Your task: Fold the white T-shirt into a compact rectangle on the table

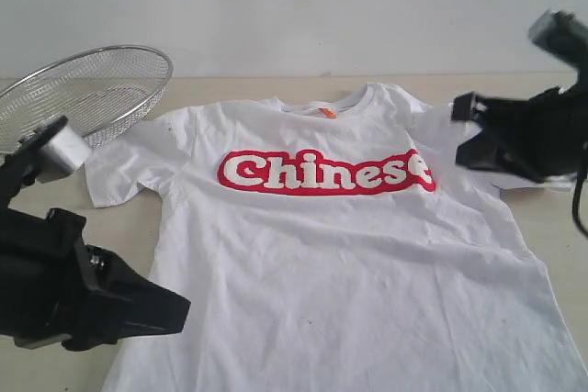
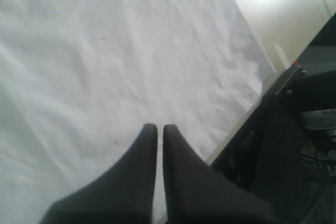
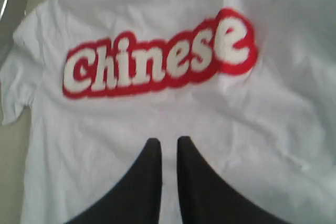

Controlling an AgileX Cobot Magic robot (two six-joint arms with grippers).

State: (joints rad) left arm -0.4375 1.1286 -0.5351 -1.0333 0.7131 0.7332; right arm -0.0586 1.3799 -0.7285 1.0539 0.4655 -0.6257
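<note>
The white T-shirt (image 1: 340,254) lies flat, front up, on the table (image 1: 216,89), with its red "Chinese" lettering (image 1: 326,173) across the chest and an orange neck tag (image 1: 328,113). My left gripper (image 1: 184,305) hangs over the shirt's lower left edge; in the left wrist view its fingertips (image 2: 156,127) are together above plain white cloth (image 2: 105,51) and hold nothing. My right gripper (image 1: 461,151) hovers by the shirt's right shoulder. In the right wrist view it (image 3: 168,141) shows a narrow gap, empty, above the shirt (image 3: 252,119) just below the lettering (image 3: 157,61).
A round wire-mesh basket (image 1: 83,89) stands at the back left, close to the shirt's left sleeve (image 1: 124,167). A pale wall runs behind the table. Dark equipment (image 2: 299,129) sits beyond the table's near edge in the left wrist view.
</note>
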